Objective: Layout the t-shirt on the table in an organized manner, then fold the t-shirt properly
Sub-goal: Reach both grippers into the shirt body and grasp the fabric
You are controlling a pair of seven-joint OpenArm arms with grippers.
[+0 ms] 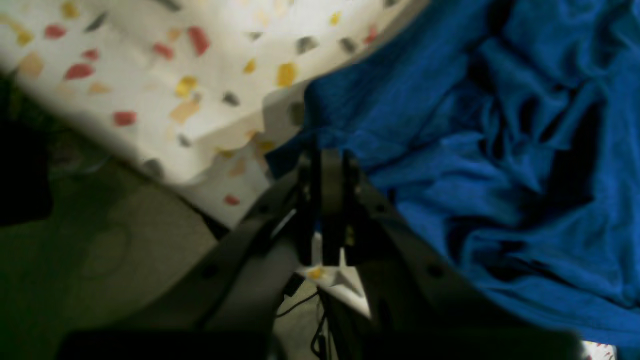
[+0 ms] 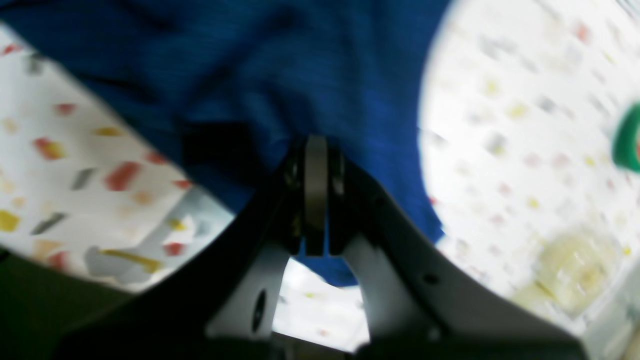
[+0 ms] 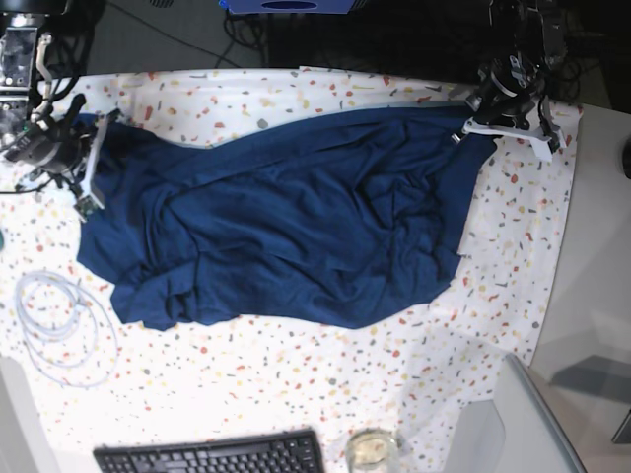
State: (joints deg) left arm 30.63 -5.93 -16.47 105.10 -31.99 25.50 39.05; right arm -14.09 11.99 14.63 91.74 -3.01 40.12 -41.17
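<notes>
Speckled surface [image 3: 296, 394], draped with a white terrazzo-patterned cloth. The navy t-shirt [image 3: 296, 217] lies spread but rumpled across its far half, between the two arms. Left gripper [image 1: 325, 165], at the far right corner of the surface: jaws closed, pinching an edge of the shirt. Right gripper [image 2: 315, 165], at the far left corner: jaws closed but empty, above the opposite edge. Near edge: black keyboard [image 3: 212, 455]; near left: coiled white cable [image 3: 54, 320]; a glass [image 3: 372, 451] beside the keyboard.
</notes>
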